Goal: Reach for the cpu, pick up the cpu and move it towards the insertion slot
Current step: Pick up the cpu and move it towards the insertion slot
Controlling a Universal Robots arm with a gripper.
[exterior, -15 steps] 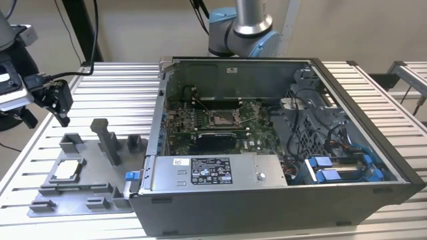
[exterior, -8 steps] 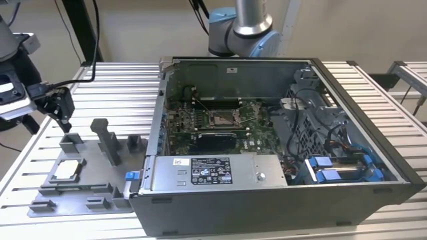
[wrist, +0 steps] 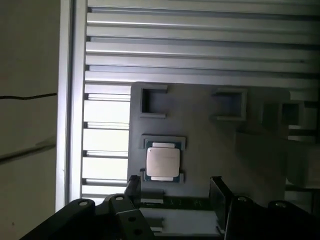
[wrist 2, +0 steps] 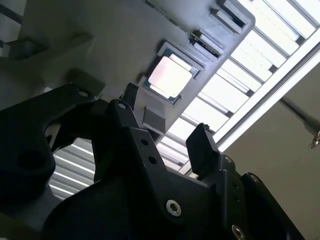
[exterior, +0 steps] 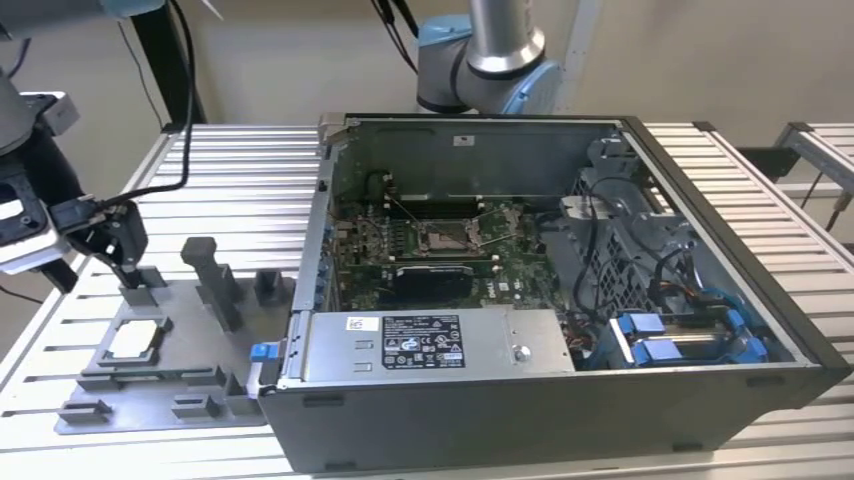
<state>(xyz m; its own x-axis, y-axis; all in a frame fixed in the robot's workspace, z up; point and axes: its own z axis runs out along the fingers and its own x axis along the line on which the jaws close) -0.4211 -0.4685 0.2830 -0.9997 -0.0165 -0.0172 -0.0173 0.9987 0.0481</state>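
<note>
Hovering over the grey fixture plate, the gripper has its jaws spread and empty. The cpu lies flat in its nest by the plate's edge farthest from the computer case. Coming down off-centre, I reckon a finger could catch the nest's wall and tip the chip. The insertion slot is too small to judge, and the chip's underside is hidden.
</note>
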